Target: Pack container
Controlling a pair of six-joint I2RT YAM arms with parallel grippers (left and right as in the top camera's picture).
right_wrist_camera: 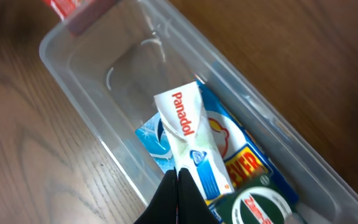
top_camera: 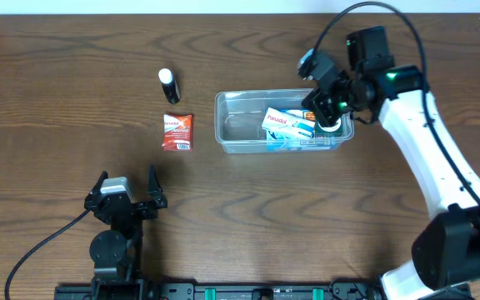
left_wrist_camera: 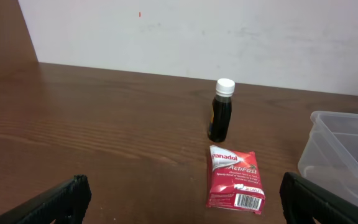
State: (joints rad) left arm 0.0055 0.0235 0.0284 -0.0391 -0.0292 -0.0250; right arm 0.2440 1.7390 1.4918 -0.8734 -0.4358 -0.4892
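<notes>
The clear plastic container (top_camera: 223, 100) lies mid-table and also shows in the left wrist view (left_wrist_camera: 337, 134) and the right wrist view (right_wrist_camera: 92, 74). Inside it lie a white Panadol box (top_camera: 288, 123) (right_wrist_camera: 194, 140), a blue box (right_wrist_camera: 247, 155) under it, and a green round tin (right_wrist_camera: 260, 208). My right gripper (top_camera: 327, 104) (right_wrist_camera: 178, 186) is shut with nothing between its fingers, just above the container's right end beside the white box. My left gripper (top_camera: 127, 187) (left_wrist_camera: 182, 196) is open and empty near the front left.
A red Panadol ActiFast packet (top_camera: 177, 132) (left_wrist_camera: 235, 179) lies flat on the table left of the container. A small dark bottle with a white cap (top_camera: 168, 85) (left_wrist_camera: 221, 111) stands behind it. A wall rises at the table's far edge.
</notes>
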